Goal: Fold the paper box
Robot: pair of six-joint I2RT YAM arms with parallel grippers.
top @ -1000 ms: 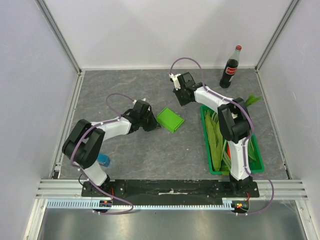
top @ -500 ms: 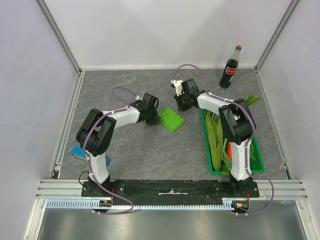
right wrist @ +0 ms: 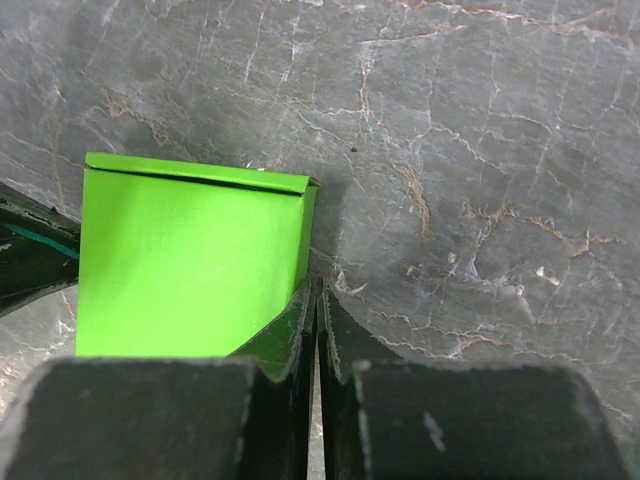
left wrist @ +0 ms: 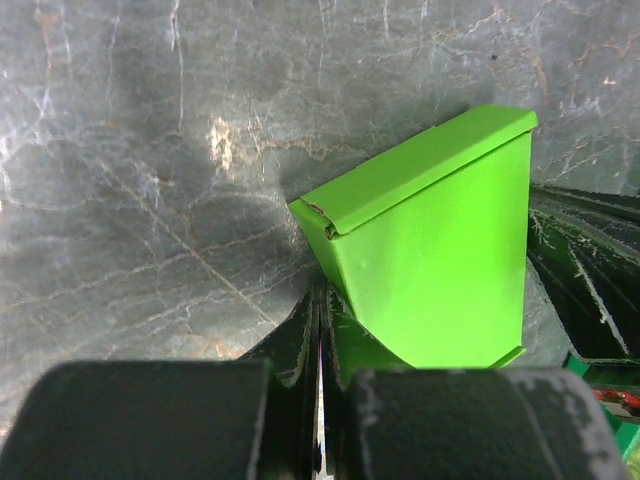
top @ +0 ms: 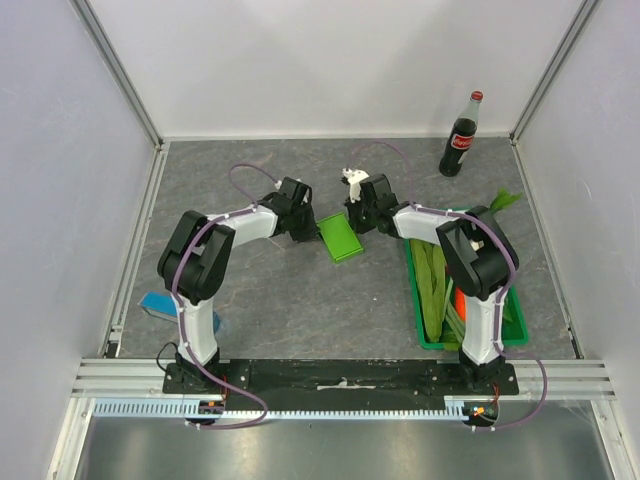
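the paper box point(top: 341, 237) lies on the grey table point(top: 300, 300), between my two grippers and near the dark green crate point(top: 416, 318). my left gripper point(left wrist: 319, 305) has its fingers pressed together, the tips touching the box at its near corner. my right gripper point(right wrist: 317, 292) is pressed together too, at the side wall on the other side. i cannot tell if card is caught between them.
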